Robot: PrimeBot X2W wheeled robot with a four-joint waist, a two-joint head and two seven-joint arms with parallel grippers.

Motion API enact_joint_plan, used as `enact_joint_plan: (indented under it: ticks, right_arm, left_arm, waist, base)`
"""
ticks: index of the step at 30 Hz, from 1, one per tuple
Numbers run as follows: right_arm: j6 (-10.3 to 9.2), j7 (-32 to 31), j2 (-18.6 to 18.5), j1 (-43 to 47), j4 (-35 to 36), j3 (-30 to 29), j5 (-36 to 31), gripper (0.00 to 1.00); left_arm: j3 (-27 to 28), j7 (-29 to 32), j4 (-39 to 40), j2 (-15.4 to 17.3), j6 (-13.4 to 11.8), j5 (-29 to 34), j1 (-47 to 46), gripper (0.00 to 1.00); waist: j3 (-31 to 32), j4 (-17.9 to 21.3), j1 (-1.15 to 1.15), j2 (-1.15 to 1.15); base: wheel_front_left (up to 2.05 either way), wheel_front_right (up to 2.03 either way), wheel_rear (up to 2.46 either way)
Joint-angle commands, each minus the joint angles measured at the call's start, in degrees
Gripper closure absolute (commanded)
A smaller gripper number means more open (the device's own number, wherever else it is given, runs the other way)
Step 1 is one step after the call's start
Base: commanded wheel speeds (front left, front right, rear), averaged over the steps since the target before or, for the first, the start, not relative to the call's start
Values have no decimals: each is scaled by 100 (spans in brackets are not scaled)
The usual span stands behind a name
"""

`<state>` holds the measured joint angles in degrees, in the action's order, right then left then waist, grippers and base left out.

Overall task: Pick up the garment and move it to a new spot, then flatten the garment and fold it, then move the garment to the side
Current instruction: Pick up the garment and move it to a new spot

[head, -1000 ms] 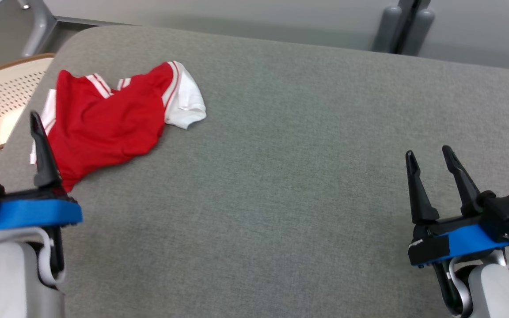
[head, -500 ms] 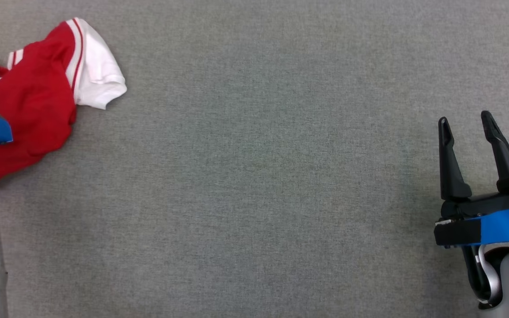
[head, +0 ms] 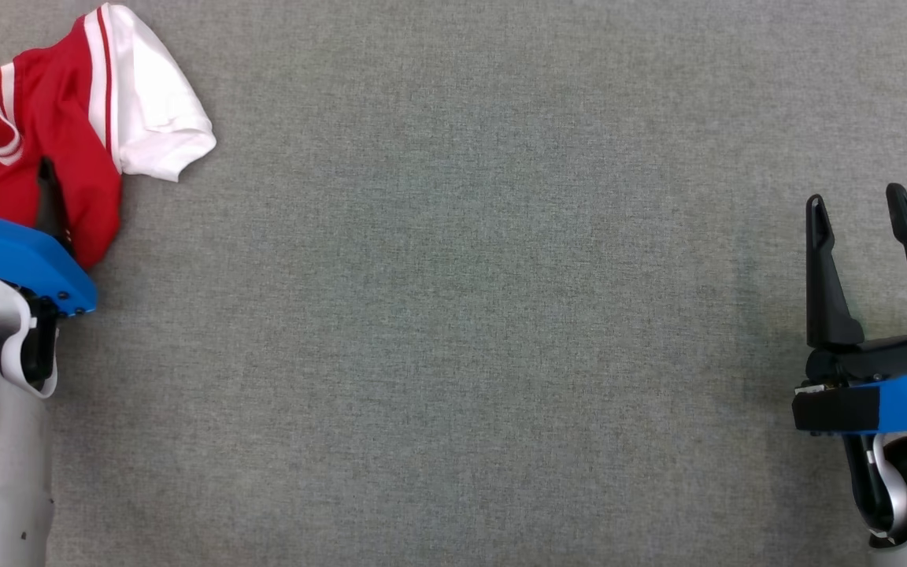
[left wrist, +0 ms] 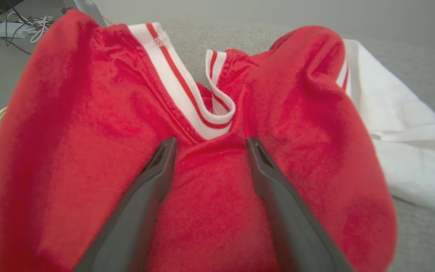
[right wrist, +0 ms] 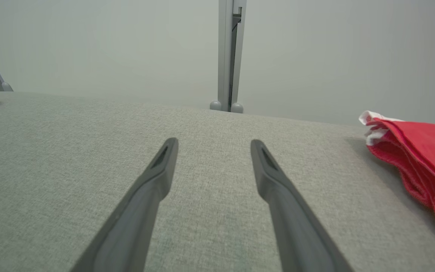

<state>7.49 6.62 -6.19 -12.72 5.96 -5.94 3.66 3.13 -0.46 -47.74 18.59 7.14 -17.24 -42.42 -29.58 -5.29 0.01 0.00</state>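
The crumpled garment (head: 52, 94) lies by the desk's (head: 461, 315) left edge, under the left gripper (head: 11, 185), its 2 fingers apart. The right gripper (head: 855, 197), well apart, is spread too.

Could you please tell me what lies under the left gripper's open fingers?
The crumpled red garment lies there, its striped collar just past the left gripper tips. The garment covers the grey surface there, so anything beneath the cloth is hidden.
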Motion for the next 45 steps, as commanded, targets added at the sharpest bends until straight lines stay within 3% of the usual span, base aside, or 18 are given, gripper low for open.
enact_joint_plan:
  ticks: [1, 6, 7, 8, 9, 10, 19, 29, 34, 45]
  right_arm:
    - [1, -30, -34, -78, 32, 18, -13, 0]
    - [1, -40, -25, -119, 26, 98, -31, 0]
    - [1, -41, -41, -130, -1, 132, -6, 0]
    - [1, -41, -41, -130, -1, 132, -6, 0]
    - [1, -32, -45, -136, -10, 131, 9, 0]
    - [1, -18, -46, -141, -29, 134, 20, 0]
    - [1, 159, 69, -65, -315, 88, 108, 0]
    - [1, 431, 236, 54, -804, 91, 277, 0]
    - [1, 539, 294, 128, -992, 53, 382, 0]
    - [1, 769, 329, 60, -1393, 117, 724, 0]
  left_arm:
    - [-121, 139, -138, -20, 47, -99, -60, 0]
    - [-417, 409, -373, -46, 47, -331, -37, 0]
    - [-541, 497, -490, -34, 47, -478, -47, 50]
    - [-541, 497, -490, -34, 47, -478, -47, 50]
    - [-592, 526, -541, -11, 48, -528, -54, 96]
    - [-646, 546, -588, 22, 48, -580, -54, 100]
    - [-961, -89, -567, 365, 33, -736, -300, 100]
    - [-1342, -1027, 285, 527, 7, -312, -796, 100]
    - [-1560, -1065, 1156, 466, -61, -110, -994, 100]
    - [-2081, -382, 3141, 102, -86, -13, -1504, 100]
  waist:
    - [-8, -15, -1, 0]
    - [9, 5, -1, 0]
    - [35, 37, -1, 0]
    - [35, 37, -1, 0]
    - [53, 59, -1, 0]
    - [80, 84, -1, 0]
    - [537, 316, -1, 0]
    - [1215, 683, -1, 0]
    - [1402, 981, -1, 0]
    - [1439, 1959, -1, 0]
  base:
    - [0, 0, 0]
    - [0, 0, 0]
    - [0, 0, 0]
    - [0, 0, 0]
    - [0, 0, 0]
    - [0, 0, 0]
    - [0, 0, 0]
    - [0, 0, 0]
    - [0, 0, 0]
    - [0, 0, 0]
